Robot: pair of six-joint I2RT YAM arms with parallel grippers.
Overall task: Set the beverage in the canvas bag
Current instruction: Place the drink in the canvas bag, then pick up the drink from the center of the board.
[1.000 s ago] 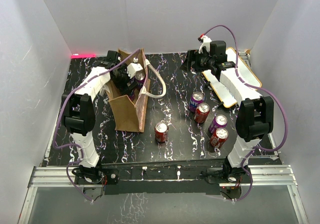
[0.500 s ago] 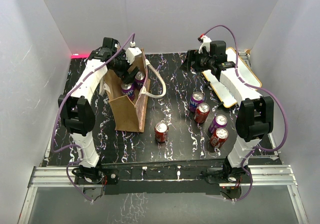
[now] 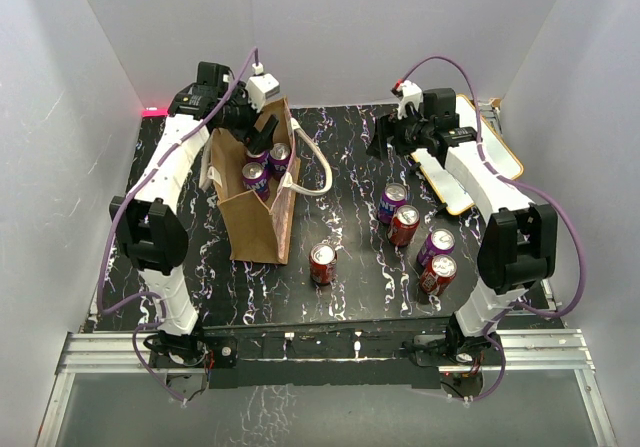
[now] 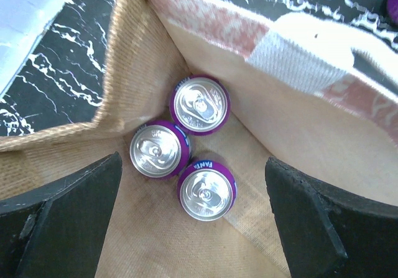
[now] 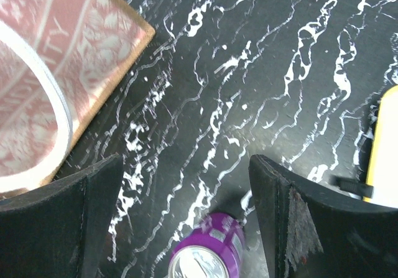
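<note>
Canvas bag (image 3: 255,217) stands upright on the left half of the black marbled table (image 3: 340,167) with its mouth open. My left wrist camera looks straight down into it. Three purple cans (image 4: 199,104) stand upright on the bag's floor, touching one another in a tight cluster. On one of them I can read part of a Fanta label; the other two show only their tops.

From overhead I can be sure of only two can tops inside the bag, because the left gripper (image 3: 263,132) hangs over the far end of the mouth and covers the rest. Its fingers (image 4: 68,222) are spread wide with nothing between them, so that pincer is open and empty. One cream handle (image 3: 318,167) droops over the bag's right side.

The right gripper (image 3: 385,139) hovers over the back of the table, between the bag and a yellow-rimmed tray (image 3: 455,207) that the arm mostly hides. It is open too, with bare tabletop between its fingers (image 5: 62,222). In its own camera a purple can (image 5: 205,256) sits at the bottom edge, blurred and cut off. The bag's reddish print (image 5: 62,48) is cropped too tightly to read.

Five loose cans (image 3: 404,224) stand to the right of the bag, two purple and three red.
</note>
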